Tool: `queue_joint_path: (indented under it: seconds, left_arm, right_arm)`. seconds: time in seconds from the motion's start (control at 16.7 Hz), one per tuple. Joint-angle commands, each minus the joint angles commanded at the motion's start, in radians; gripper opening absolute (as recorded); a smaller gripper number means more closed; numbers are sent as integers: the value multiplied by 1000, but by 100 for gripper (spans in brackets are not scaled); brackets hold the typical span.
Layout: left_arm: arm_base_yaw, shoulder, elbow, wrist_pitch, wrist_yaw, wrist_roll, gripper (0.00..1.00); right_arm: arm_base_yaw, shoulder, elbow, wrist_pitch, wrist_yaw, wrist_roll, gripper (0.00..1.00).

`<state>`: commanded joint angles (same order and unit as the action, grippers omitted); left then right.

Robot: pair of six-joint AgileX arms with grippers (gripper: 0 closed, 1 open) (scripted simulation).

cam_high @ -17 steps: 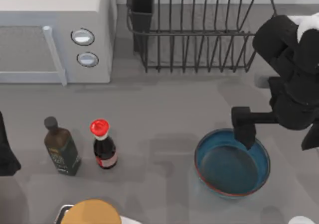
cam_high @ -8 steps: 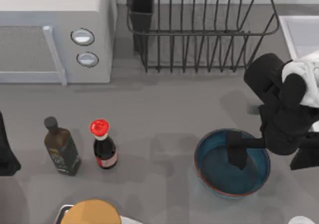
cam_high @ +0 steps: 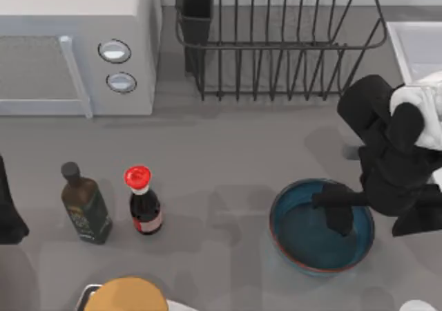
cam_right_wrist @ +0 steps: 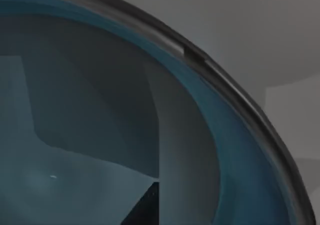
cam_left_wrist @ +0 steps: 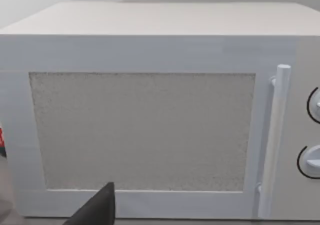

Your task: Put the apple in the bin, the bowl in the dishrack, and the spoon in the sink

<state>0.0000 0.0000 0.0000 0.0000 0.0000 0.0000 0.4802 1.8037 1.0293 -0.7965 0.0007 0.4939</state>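
The blue-teal bowl (cam_high: 304,236) with a thin red rim line sits on the table at the front right, and its inside wall (cam_right_wrist: 100,110) is seen close up in the right wrist view. My right gripper (cam_high: 338,213) straddles the bowl's right rim, one finger inside and one outside. The black wire dishrack (cam_high: 276,45) stands at the back, behind the bowl. A corner of the pale sink (cam_high: 414,48) lies at the back right. The apple, the spoon and the bin are out of view. My left arm (cam_high: 8,214) is parked at the table's left edge.
A white-grey microwave (cam_high: 76,41) (cam_left_wrist: 150,110) stands at the back left. An oil bottle (cam_high: 84,204) and a red-capped sauce bottle (cam_high: 143,204) stand front left. An orange round object (cam_high: 128,296) sits at the front edge.
My right arm came forward from beside the dishrack. Its gripper went forward and down over the bowl's right rim, then began to close.
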Motion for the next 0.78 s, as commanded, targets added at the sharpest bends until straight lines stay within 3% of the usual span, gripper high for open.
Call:
queue_joint_path:
  seconds: [0.42, 0.78]
  left_arm:
    - [0, 0, 0, 0, 0, 0, 100]
    - [0, 0, 0, 0, 0, 0, 100]
  right_arm:
    - [0, 0, 0, 0, 0, 0, 2]
    - [0, 0, 0, 0, 0, 0, 0]
